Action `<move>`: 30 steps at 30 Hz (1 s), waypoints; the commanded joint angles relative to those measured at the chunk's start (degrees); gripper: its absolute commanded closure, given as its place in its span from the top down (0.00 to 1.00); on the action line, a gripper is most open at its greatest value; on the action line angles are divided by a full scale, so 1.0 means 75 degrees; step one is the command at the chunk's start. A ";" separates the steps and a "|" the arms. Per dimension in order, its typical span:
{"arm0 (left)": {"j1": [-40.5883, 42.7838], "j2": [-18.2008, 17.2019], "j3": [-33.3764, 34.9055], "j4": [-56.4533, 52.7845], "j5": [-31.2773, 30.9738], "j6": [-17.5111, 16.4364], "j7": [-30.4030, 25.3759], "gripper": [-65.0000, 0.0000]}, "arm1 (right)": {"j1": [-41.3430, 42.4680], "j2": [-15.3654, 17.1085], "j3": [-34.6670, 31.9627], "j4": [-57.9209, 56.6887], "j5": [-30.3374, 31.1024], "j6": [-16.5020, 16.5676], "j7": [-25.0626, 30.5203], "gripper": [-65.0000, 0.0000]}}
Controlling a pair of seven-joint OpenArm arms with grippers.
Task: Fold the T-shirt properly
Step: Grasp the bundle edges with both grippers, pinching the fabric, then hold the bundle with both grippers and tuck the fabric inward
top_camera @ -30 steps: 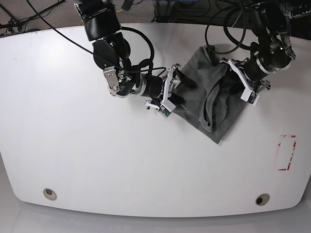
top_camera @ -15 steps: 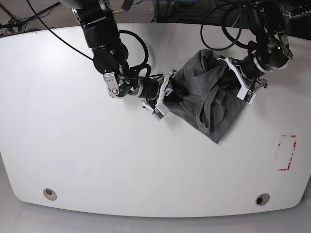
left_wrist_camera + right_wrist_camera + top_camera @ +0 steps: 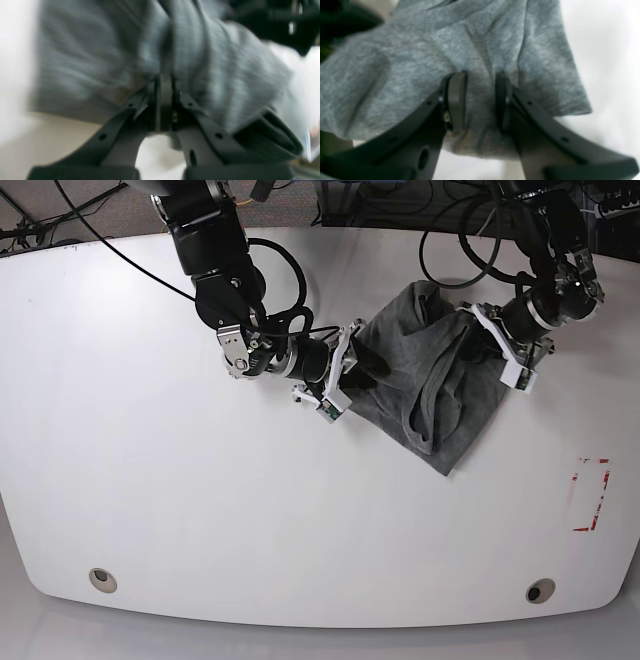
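Both tools clamp the shirt (image 3: 430, 375) bunched between them on the surface (image 3: 150, 480): left tool (image 3: 163, 82) fully pinched on a fold, right tool (image 3: 476, 82) narrow with fabric between its fingers. Risk: left may hold only one layer, so a lift drags the heap unevenly or slips free.

White table (image 3: 200, 510); red marking (image 3: 590, 495) near edge; 2 round holes (image 3: 101, 579).
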 commanded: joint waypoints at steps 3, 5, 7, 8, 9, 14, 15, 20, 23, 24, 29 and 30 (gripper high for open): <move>-0.0263 -0.0064 -0.0146 0.0162 -0.0136 0.0014 -0.0093 0.00 | 0.0046 0.0027 0.0004 0.0064 -0.0206 -0.0019 -0.0193 0.28; -0.0404 -0.0122 -0.0263 0.0115 -0.0112 0.0014 -0.0081 0.00 | 0.0046 0.0038 0.0004 0.0064 -0.0206 -0.0019 -0.0193 0.28; -0.0591 -0.0310 -0.0310 0.0080 -0.0112 0.0026 -0.0081 0.00 | 0.0046 0.0038 0.0004 0.0064 -0.0194 -0.0019 -0.0193 0.28; -0.0662 -0.0368 -0.0310 0.0021 -0.0112 0.0026 -0.0081 0.00 | 0.0046 0.0038 0.0004 0.0099 -0.0182 -0.0019 -0.0193 0.28; -0.0732 -0.0392 -0.0310 -0.0049 -0.0136 0.0002 -0.0081 0.00 | 0.0046 0.0038 0.0004 0.0111 -0.0147 -0.0019 -0.0229 0.29; -0.0814 -0.0673 -0.0310 0.0010 -0.0382 -0.0045 0.0704 0.03 | -0.0095 0.0038 0.0027 0.0920 -0.0112 -0.0019 -0.0627 0.29; -0.0826 -0.0720 -0.0310 0.0033 -0.0534 -0.0045 0.0962 0.08 | -0.0118 0.0027 0.0027 0.1072 -0.0112 -0.0019 -0.0733 0.29; -0.0790 -0.0802 -0.0369 0.0068 -0.1414 -0.0045 0.1373 0.40 | -0.0106 -0.0008 0.0027 0.1236 -0.0112 -0.0019 -0.0932 0.40; -0.0357 -0.1083 -0.0357 0.0068 -0.2082 -0.0045 0.1373 0.53 | -0.0095 -0.0032 0.0015 0.1225 -0.0112 -0.0019 -0.0920 0.52; -0.0251 -0.1130 -0.0345 0.0057 -0.2422 -0.0045 0.1373 0.55 | -0.0095 -0.0079 0.0015 0.1225 -0.0112 -0.0019 -0.0920 0.54; 0.0018 -0.1189 -0.0322 -0.0002 -0.3418 -0.0010 0.1373 0.56 | -0.0142 -0.0102 0.0015 0.1225 -0.0124 -0.0019 -0.0920 0.54; 0.0077 -0.1177 -0.0322 -0.0002 -0.3406 -0.0010 0.1373 0.56 | -0.0142 -0.0102 0.0015 0.1225 -0.0112 -0.0019 -0.0920 0.54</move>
